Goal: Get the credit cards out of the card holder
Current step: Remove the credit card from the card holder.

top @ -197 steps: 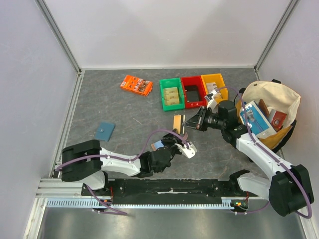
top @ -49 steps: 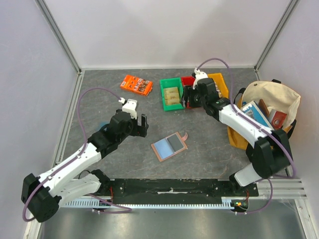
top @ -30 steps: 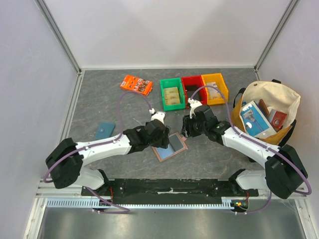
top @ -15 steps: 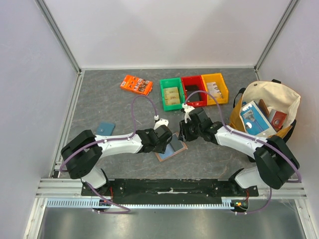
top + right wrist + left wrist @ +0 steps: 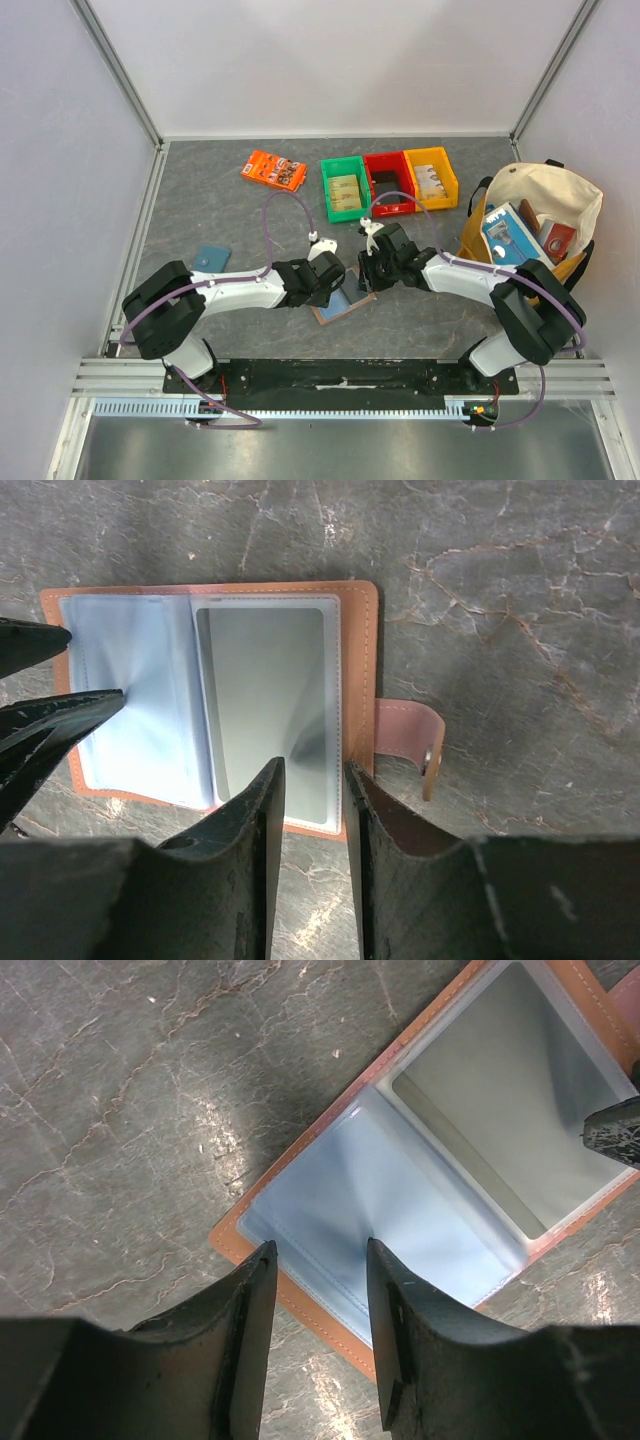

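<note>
No lettering, brand or number can be read anywhere. Print is seen on the orange packet (image 5: 273, 171) and on the blue box (image 5: 508, 237) in the bag (image 5: 575, 200), but it is too small to be deciphered.

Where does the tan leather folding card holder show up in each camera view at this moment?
Top external: the tan leather folding card holder sits just below centre, partly covered.
Left wrist: the card holder lies open across centre and upper right.
Right wrist: the card holder lies open left of centre, snap tab pointing right.
Shared landmark: its light blue lining.
</note>
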You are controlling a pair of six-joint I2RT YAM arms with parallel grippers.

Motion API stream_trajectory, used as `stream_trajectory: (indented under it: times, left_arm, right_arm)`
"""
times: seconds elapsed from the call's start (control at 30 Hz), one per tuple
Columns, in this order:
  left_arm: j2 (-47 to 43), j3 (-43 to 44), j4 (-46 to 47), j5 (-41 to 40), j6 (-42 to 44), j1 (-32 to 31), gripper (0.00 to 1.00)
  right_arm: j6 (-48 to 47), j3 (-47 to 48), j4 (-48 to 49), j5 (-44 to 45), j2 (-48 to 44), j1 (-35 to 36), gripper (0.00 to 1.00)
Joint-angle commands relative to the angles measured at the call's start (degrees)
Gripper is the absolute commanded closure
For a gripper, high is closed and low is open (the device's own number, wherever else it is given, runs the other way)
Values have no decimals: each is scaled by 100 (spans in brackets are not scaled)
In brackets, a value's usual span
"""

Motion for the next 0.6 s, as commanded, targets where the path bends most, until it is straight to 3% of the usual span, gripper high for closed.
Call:
stream_trajectory:
  times: [0.0, 0.27, 0.57]
  left_arm:
    - [38, -129, 170, 24, -146, -34, 54]
    - [82, -129, 258, 103, -84, -25, 57]
    - [-23, -182, 373, 129, -93, -34, 59]
  right_arm:
    - [53, -6, 282, -158, 73, 54, 65]
    - [106, 91, 221, -448, -129, 63, 74]
    - [18, 319, -34, -773, -436, 107, 68]
